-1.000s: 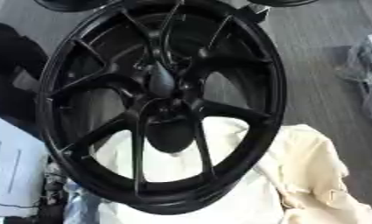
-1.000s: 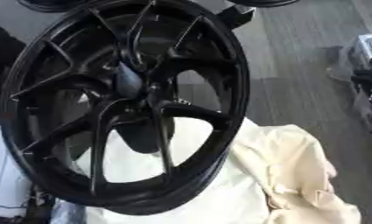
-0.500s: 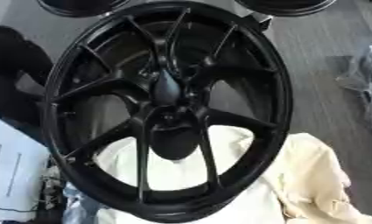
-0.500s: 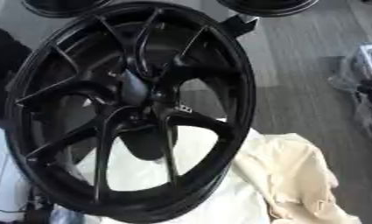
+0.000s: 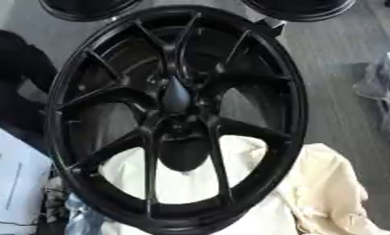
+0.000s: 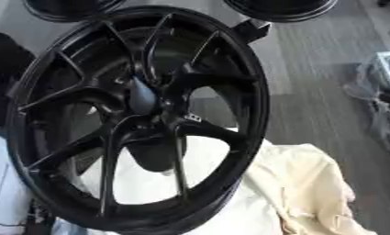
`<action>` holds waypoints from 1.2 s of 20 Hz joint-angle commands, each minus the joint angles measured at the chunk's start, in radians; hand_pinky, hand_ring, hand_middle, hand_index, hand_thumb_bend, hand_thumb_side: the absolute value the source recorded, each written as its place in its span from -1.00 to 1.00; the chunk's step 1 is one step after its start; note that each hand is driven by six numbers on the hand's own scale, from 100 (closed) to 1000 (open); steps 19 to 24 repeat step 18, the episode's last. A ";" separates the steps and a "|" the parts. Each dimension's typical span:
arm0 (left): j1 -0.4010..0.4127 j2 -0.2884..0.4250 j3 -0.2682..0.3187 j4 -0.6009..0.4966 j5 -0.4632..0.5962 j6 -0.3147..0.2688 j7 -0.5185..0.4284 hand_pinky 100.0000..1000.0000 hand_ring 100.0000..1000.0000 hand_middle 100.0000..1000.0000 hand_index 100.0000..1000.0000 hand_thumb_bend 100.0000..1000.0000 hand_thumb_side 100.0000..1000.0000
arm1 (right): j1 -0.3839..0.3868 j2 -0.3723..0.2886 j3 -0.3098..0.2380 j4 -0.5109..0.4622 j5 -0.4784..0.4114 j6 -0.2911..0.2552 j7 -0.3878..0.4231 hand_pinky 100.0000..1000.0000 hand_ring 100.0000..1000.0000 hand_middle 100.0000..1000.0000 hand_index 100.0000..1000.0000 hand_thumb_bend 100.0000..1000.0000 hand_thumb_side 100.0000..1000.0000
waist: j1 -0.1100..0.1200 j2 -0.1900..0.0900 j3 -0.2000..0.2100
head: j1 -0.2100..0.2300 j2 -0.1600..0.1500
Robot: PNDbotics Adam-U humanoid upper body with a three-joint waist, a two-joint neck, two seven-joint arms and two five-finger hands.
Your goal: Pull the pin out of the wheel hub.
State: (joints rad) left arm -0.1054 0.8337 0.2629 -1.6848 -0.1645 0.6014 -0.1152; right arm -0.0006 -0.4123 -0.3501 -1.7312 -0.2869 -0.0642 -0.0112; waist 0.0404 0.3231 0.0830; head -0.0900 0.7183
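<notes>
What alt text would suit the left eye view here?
A large black spoked wheel fills the view, with a dark rounded piece standing out at its hub. A cream cloth lies under its lower right edge on a grey floor. No robot hand shows.

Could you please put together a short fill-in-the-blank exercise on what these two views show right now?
1. The wheel that fills the view is ____ in colour.
2. Through its lower openings shows a ____-coloured cloth.
3. A dark rounded piece stands at the wheel's ____.
4. The number of robot hands in view is ____.

Missing words: black; cream; centre; zero
</notes>
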 commanded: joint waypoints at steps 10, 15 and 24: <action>-0.084 -0.170 -0.025 -0.187 0.578 -0.404 0.626 0.36 0.17 0.30 0.34 -0.86 0.64 | -0.021 -0.009 0.000 -0.031 -0.021 -0.001 0.008 1.00 0.64 0.43 0.81 -1.00 0.37 | -0.014 -0.022 -0.023 | 0.025 -0.014; -0.108 -0.295 -0.103 -0.217 0.679 -0.565 0.655 0.42 0.25 0.35 0.37 -0.70 0.63 | -0.038 -0.007 0.006 -0.040 -0.029 -0.006 0.018 1.00 0.65 0.43 0.81 -1.00 0.35 | -0.025 -0.017 -0.041 | 0.040 -0.022; -0.115 -0.344 -0.128 -0.219 0.686 -0.600 0.636 0.42 0.26 0.36 0.38 -0.66 0.60 | -0.047 -0.009 0.009 -0.047 -0.027 -0.011 0.021 1.00 0.65 0.43 0.81 -1.00 0.33 | -0.029 -0.014 -0.042 | 0.046 -0.029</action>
